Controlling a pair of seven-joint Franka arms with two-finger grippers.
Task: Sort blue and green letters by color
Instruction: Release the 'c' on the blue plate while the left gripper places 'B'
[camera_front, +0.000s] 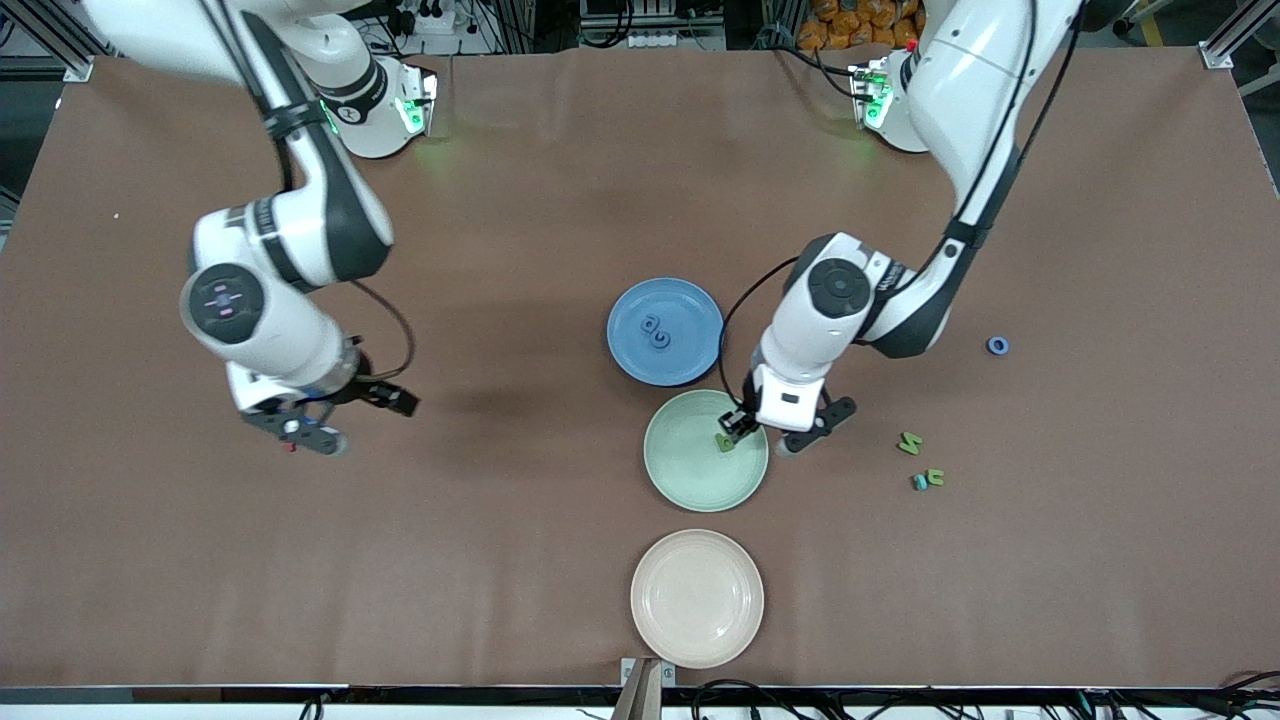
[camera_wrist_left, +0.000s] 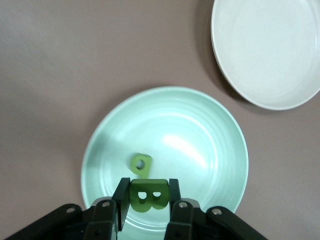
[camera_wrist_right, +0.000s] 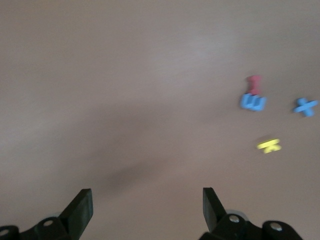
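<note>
Green is the colour in play: we see the left hand (camera_front: 733, 432) pinching a green B (camera_wrist_left: 148, 195) between its fingers, low over the green plate (camera_front: 690, 480), at the part of the plate toward the left arm's end of the counter (camera_front: 560, 200). In the left wrist view the B sits upright in the grip with its flat faces toward the camera, and a second green letter (camera_wrist_left: 141, 165) lies flat on the plate just under and ahead of it. So the coming move turns on a short drop: the plate is directly below the held B, and we judge that spreading the fingers would land it beside the letter already there. The blue plate (camera_front: 665, 331) holds two blue letters (camera_front: 657, 331). More green letters (camera_front: 909, 443) and a blue ring (camera_front: 997, 345) lie on the counter toward the left arm's end, nearest that arm. The right hand (camera_wrist_right: 147, 207) moves spread and empty over bare counter, with blue letters (camera_wrist_right: 253, 103) in its view.
</note>
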